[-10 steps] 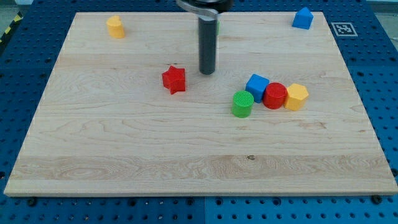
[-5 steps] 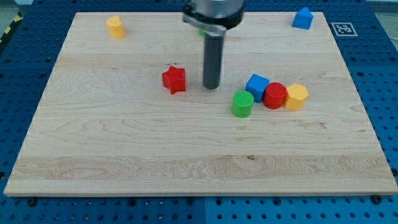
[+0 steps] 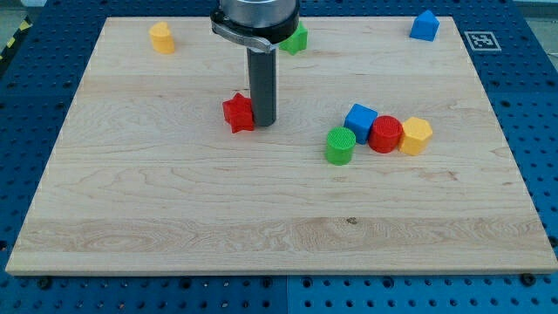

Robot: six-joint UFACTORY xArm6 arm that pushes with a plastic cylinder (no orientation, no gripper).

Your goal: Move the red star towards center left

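Blue pegboard [image 3: 39, 113] frames the pale wooden board [image 3: 261, 218] I am working on, and a square printed marker [image 3: 482, 40] sits off the board's top right corner. From the view's top the dark rod [image 3: 261, 83] comes straight down under its grey collar, with no jaws to spread or press together. I see my tip [image 3: 263, 121] resting against the right side of the red star [image 3: 237, 112], which lies a little left of the board's middle, in its upper half. Leftward from the star I see only bare wood. Well to the right sits a cluster: green cylinder [image 3: 339, 146], then blue cube [image 3: 360, 121], red cylinder [image 3: 385, 134] and yellow hexagonal block [image 3: 416, 136] touching in a row. Along the top edge stand a yellow block [image 3: 161, 37] at left, a green block [image 3: 296, 39] partly hidden behind the collar, and a blue house-shaped block [image 3: 425, 26] at right.
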